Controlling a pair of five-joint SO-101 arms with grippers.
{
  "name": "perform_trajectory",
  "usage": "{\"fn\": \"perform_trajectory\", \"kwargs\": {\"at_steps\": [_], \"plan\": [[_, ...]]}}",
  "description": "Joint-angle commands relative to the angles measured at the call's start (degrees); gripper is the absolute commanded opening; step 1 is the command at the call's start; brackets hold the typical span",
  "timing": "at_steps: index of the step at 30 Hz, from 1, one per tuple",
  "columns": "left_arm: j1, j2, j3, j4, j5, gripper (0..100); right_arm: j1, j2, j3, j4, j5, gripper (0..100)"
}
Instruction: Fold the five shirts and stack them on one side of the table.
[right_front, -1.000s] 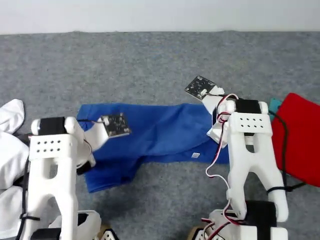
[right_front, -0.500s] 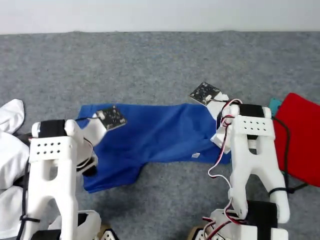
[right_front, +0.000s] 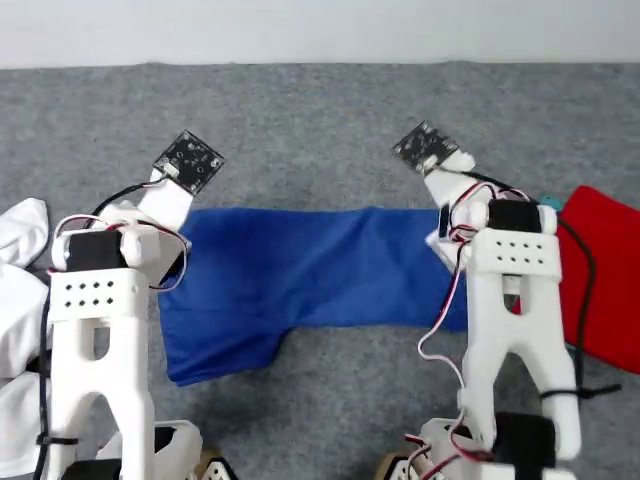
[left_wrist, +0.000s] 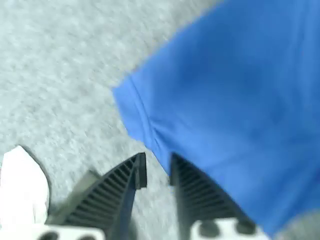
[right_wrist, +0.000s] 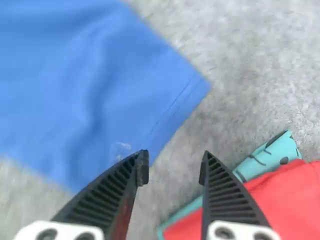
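Blue shirt (right_front: 300, 270): spread flat, centre.
Left gripper (left_wrist: 155, 172): narrow gap, over hem.
Right gripper (right_wrist: 172, 167): wide, empty.
High view: white shirt (right_front: 20, 300), 9 o'clock.
Right wrist view: teal cloth (right_wrist: 270, 155) at red shirt's (right_wrist: 285, 210) edge.

I could read no text, number or sign anywhere. A small pale mark (right_wrist: 121, 147) sat on the blue shirt (right_wrist: 75, 75) close to its hem, but it was too blurred for me to read. The teal cloth (right_wrist: 280, 145) lying against the red shirt (right_wrist: 290, 200) bore a few dark strokes, and I could not tell whether they were letters or only a pattern. In the high view, the small dark boards on my left wrist (right_front: 189, 161) and my right wrist (right_front: 424, 146) showed pale specks too small to make out.
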Motion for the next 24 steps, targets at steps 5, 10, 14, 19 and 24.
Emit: {"fn": "perform_trajectory", "kwargs": {"at_steps": [5,10,14,19,24], "plan": [[0.09,15.56,-6.99,-6.15,5.45,2,-0.92,14.99,-7.47,-11.12,-11.6,1.7],[0.26,32.09,-20.09,-2.02,6.68,2,-0.92,25.19,-13.19,-11.38,-14.15,0.9],[0.09,45.98,-31.52,2.2,6.68,2,-0.48,33.01,-18.02,-10.95,-13.98,0.9],[-0.18,61.27,-49.54,10.64,6.68,2,2.33,39.78,-23.65,-8.4,-13.98,0.9],[-0.97,72.18,-68.09,18.81,6.77,2,4.44,41.8,-27.16,-4.62,-13.98,0.9]]}}
